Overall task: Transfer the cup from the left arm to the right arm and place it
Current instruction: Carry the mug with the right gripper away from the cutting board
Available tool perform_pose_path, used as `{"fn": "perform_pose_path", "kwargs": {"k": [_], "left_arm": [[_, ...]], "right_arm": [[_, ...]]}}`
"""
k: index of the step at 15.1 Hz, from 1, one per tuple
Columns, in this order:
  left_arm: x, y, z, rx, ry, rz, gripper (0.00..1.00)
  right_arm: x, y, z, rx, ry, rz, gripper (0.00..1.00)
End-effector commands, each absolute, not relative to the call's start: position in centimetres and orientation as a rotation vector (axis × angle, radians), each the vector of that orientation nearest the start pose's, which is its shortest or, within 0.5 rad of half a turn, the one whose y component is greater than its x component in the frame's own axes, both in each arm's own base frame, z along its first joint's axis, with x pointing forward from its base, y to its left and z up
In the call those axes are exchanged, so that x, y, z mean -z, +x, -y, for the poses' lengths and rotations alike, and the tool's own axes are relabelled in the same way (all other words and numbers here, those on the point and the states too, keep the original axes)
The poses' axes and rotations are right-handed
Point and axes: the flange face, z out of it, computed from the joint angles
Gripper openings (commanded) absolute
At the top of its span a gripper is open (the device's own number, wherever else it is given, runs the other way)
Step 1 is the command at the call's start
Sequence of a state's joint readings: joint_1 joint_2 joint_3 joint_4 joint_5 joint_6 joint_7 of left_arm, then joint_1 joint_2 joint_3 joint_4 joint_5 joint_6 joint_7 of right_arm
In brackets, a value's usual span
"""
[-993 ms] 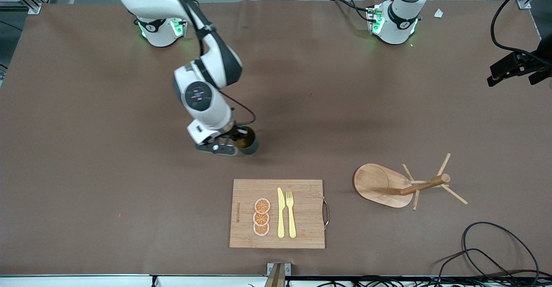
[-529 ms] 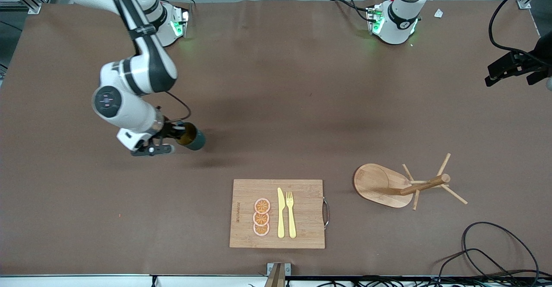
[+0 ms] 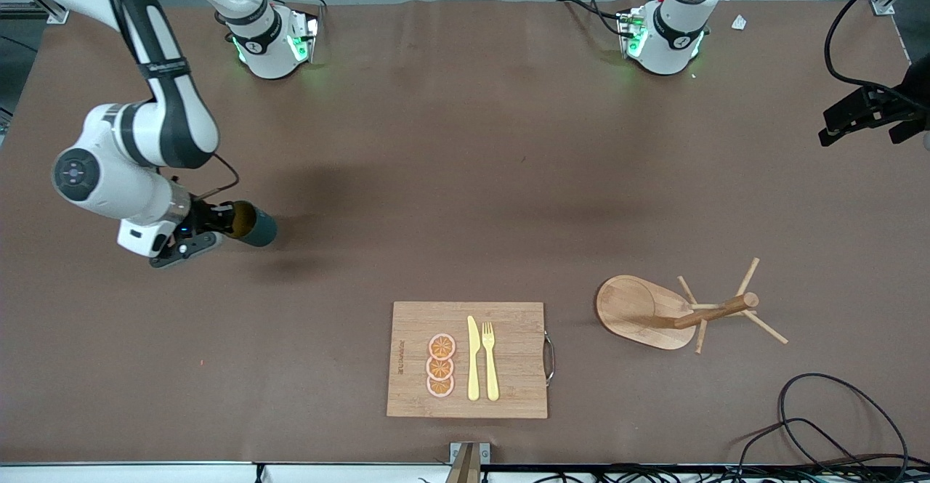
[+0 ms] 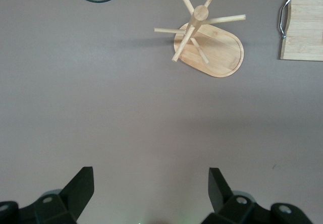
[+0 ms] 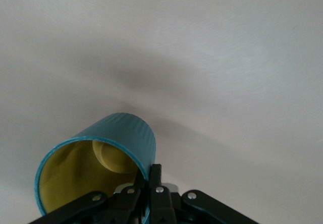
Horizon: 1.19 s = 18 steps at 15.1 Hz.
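Pinching the cup point(image 3: 254, 226) by its rim, my right claw point(image 3: 212, 227) holds it tilted on its side in the air over the worktop point(image 3: 465, 141) at the right arm's end. Toward the middle lies a cutting board point(image 3: 508, 356), then a wooden mug tree point(image 3: 676, 312). My left claw point(image 4: 151, 188) waits, spread wide, high above bare worktop
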State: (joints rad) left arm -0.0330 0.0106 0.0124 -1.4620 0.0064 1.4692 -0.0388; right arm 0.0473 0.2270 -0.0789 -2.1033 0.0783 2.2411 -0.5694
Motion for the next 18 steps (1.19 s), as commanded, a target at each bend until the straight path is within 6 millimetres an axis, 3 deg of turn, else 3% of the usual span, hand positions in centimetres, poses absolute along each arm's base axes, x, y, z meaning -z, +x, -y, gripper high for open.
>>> {"fn": "perform_pose_path", "kwargs": {"k": [1,4,8,11,18], "left_arm": [[-66.7,54.2,0.9,0.02,-3.134,0.021,1.0],[-66.6,54.2,1.3,0.012,-3.134,0.02,1.0],[-66.4,54.4,1.5,0.008,-3.134,0.013,1.0],[-65.8,54.7,1.8,-0.007,-3.135,0.008,1.0],[-65.4,54.5,4.8,0.003,-3.132,-0.08,1.0]], "right_arm": [[-29.8,56.1,4.7,-0.033,-2.911,1.043,0.0],[-27.7,56.5,7.0,0.001,-2.849,1.241,0.0],[-25.2,56.7,8.2,0.013,-2.781,1.412,0.0],[-24.9,56.6,8.5,0.004,-2.779,1.411,0.0],[-24.9,56.2,10.3,-0.015,-2.803,1.355,0.0]]}}
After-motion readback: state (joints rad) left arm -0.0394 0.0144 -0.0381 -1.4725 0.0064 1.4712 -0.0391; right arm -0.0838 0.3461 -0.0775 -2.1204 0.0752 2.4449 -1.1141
